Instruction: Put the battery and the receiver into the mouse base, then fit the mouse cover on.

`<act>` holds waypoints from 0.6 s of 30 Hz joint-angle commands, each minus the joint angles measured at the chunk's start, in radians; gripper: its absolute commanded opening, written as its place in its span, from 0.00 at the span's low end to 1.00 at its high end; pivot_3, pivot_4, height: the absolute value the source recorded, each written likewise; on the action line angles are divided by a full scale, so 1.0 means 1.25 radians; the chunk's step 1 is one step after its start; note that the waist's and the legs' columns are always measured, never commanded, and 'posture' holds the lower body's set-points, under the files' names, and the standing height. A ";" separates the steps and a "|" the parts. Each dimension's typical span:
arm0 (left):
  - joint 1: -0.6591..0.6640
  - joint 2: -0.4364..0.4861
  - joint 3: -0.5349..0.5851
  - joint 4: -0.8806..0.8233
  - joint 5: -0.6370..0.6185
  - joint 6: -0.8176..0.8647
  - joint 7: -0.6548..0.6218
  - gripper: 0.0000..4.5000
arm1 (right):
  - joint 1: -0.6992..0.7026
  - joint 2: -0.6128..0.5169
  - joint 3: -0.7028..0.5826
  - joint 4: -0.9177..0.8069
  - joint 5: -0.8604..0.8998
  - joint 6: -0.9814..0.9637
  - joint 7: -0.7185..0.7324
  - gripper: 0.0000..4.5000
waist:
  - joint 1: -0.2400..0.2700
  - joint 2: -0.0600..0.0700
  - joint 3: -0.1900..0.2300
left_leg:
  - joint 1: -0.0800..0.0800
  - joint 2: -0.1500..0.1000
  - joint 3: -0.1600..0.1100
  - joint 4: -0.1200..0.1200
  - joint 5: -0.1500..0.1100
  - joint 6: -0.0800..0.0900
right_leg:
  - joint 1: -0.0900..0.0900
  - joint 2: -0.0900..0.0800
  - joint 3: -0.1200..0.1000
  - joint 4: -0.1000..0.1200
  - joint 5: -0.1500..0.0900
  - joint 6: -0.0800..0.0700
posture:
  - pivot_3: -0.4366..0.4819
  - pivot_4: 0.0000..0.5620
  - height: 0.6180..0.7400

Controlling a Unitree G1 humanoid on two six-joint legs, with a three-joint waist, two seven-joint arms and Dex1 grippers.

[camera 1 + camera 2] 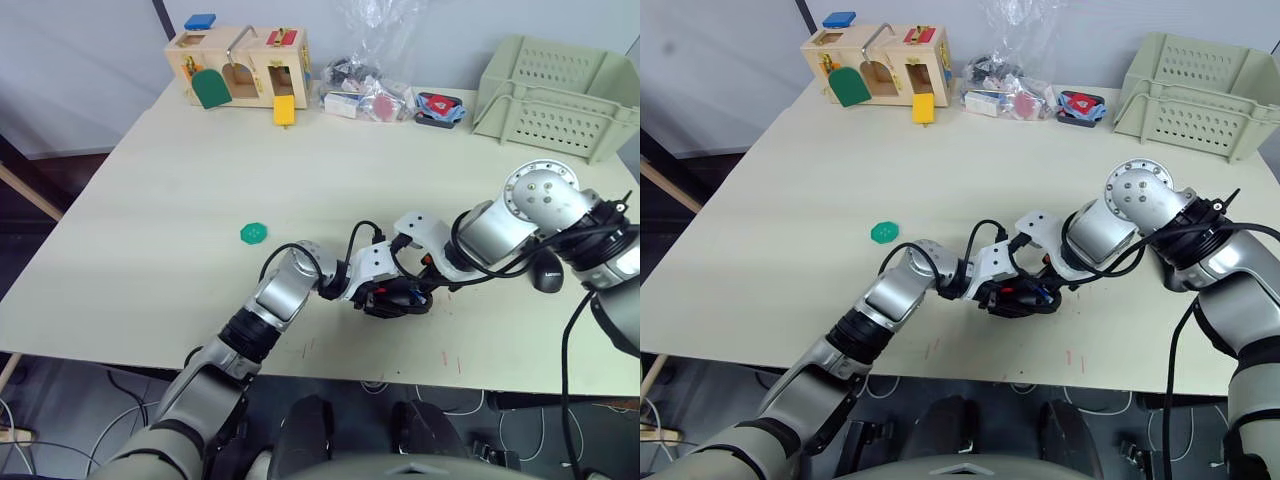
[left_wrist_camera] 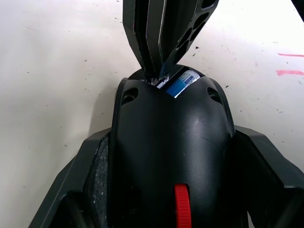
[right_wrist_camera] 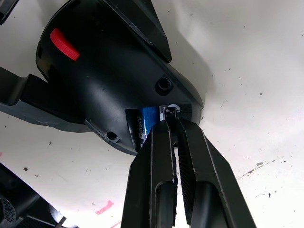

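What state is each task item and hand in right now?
Black oval mouse base: clamped between the left hand's fingers, on the table.
White-and-blue battery: lying in the base.
Glossy black mouse cover: off, on the table.
Right hand: shut, tips at the battery.

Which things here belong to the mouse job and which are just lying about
Job: mouse base held by left gripper; battery in it; right gripper at the battery; mouse cover.
Lying about: wooden latch box, green crate, green disc, bagged items.
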 commanded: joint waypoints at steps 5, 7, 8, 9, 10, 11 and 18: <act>0.025 0.006 -0.043 0.018 0.012 0.020 -0.014 0.65 | 0.006 -0.014 -0.014 -0.006 0.009 -0.002 -0.010 0.15 | 0.000 0.000 0.000 | 0.000 0.000 0.000 0.000 0.000 0.000 | 0.000 0.000 0.000 0.000 0.000 0.000 | 0.48 0.27 1.00; 0.025 0.006 -0.043 0.019 0.012 0.019 -0.015 0.65 | 0.005 -0.016 -0.015 -0.007 0.007 0.000 -0.008 0.31 | 0.000 0.000 0.000 | 0.000 0.000 0.000 0.000 0.000 0.000 | 0.000 0.000 0.000 0.000 0.000 0.000 | 0.48 0.27 1.00; 0.024 0.007 -0.043 0.020 0.012 0.018 -0.015 0.65 | 0.003 -0.016 -0.016 -0.006 0.005 0.002 -0.005 0.42 | 0.000 0.000 0.000 | 0.000 0.000 0.000 0.000 0.000 0.000 | 0.000 0.000 0.000 0.000 0.000 0.000 | 0.48 0.27 1.00; 0.024 0.007 -0.043 0.021 0.012 0.018 -0.015 0.65 | 0.001 -0.017 -0.017 -0.006 0.004 0.004 -0.003 0.50 | 0.000 0.000 0.000 | 0.000 0.000 0.000 0.000 0.000 0.000 | 0.000 0.000 0.000 0.000 0.000 0.000 | 0.48 0.27 1.00; 0.024 0.007 -0.043 0.021 0.012 0.017 -0.015 0.65 | -0.003 -0.018 -0.018 -0.004 0.003 0.006 0.001 0.58 | 0.000 0.000 0.000 | 0.000 0.000 0.000 0.000 0.000 0.000 | 0.000 0.000 0.000 0.000 0.000 0.000 | 0.48 0.27 1.00; 0.023 0.007 -0.042 0.022 0.012 0.017 -0.015 0.65 | -0.006 -0.019 -0.020 -0.003 0.001 0.009 0.005 0.58 | 0.000 0.000 0.000 | 0.000 0.000 0.000 0.000 0.000 0.000 | 0.000 0.000 0.000 0.000 0.000 0.000 | 0.48 0.27 1.00; 0.023 0.005 -0.042 0.023 0.012 0.017 -0.013 0.65 | -0.034 -0.057 -0.035 -0.028 0.011 0.023 0.061 0.58 | 0.001 0.000 0.000 | 0.000 0.000 0.000 0.000 0.000 0.000 | 0.000 0.000 0.000 0.000 0.000 0.000 | 0.48 0.27 1.00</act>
